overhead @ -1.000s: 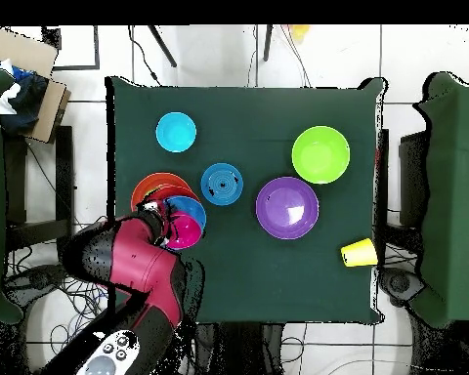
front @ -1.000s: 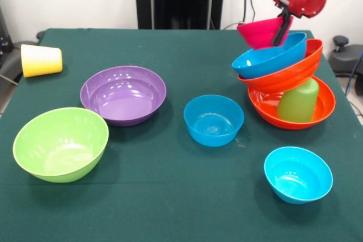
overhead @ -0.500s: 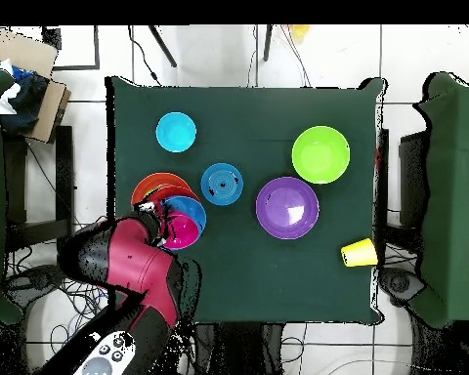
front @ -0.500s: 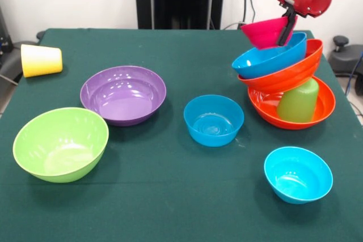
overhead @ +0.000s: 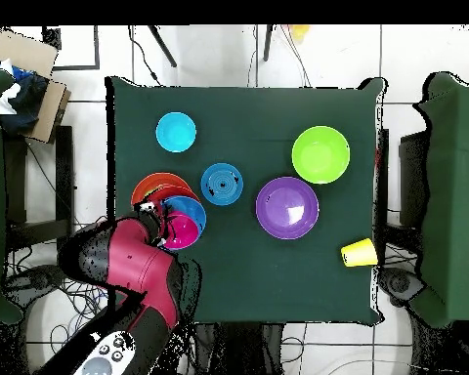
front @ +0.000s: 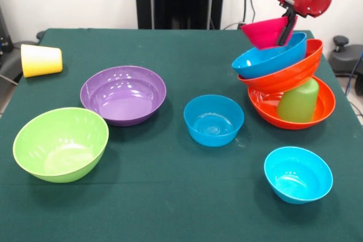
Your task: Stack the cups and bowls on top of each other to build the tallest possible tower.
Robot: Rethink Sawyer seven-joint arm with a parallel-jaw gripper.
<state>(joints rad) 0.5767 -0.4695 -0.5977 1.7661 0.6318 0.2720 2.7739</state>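
Tower (front: 286,77) of stacked pieces, standing at about 3 o'clock on the green table (front: 170,208) in the front view. From the base up we read: an orange bowl (front: 266,110) holding an inverted light green cup (front: 299,101), a second orange bowl (front: 283,76) tilted on that cup, a blue bowl (front: 266,58), and a pink-red bowl (front: 262,31) at the top. The gripper (front: 283,26) pinches the pink-red bowl's rim, one finger inside and one outside. Compared with a second ago, we see the pink-red bowl slightly to the side and more level; over the last half second nothing has shifted. We judge the top piece is being settled or held, not yet released, and the lean makes release risky. Unused pieces lie apart: a blue bowl (front: 213,119) at centre, cyan bowl (front: 298,174) at 5 o'clock, purple bowl (front: 123,94) and lime green bowl (front: 60,143) toward 8 to 9 o'clock, yellow cup (front: 41,59) on its side at 10 o'clock.
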